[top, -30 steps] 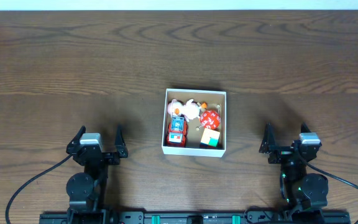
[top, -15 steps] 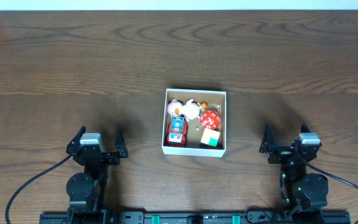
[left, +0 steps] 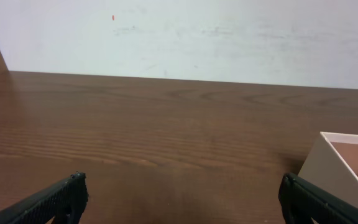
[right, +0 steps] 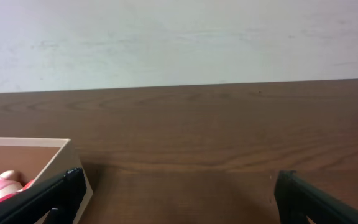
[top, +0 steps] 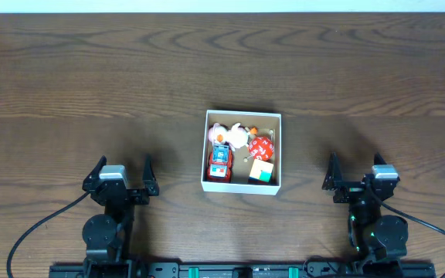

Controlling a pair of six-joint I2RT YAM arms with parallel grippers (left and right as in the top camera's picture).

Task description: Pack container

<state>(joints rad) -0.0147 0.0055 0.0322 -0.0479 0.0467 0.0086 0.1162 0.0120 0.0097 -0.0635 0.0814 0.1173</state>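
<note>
The container [top: 241, 185], a square shallow box with white walls and a brown inside, sits at the table's middle. Inside lie a pink and white plush toy [top: 234, 134], a red toy car [top: 219, 164], a red ball-like toy [top: 262, 146] and a coloured cube [top: 261, 171]. My left gripper [top: 120, 171] is open and empty, left of the box near the front edge. My right gripper [top: 355, 169] is open and empty, right of the box. The box's corner shows in the left wrist view [left: 337, 165] and the right wrist view [right: 48, 162].
The brown wooden table [top: 91, 77] runs back to a pale wall [left: 185, 37]. The arm bases and black cables [top: 37, 232] sit along the front edge.
</note>
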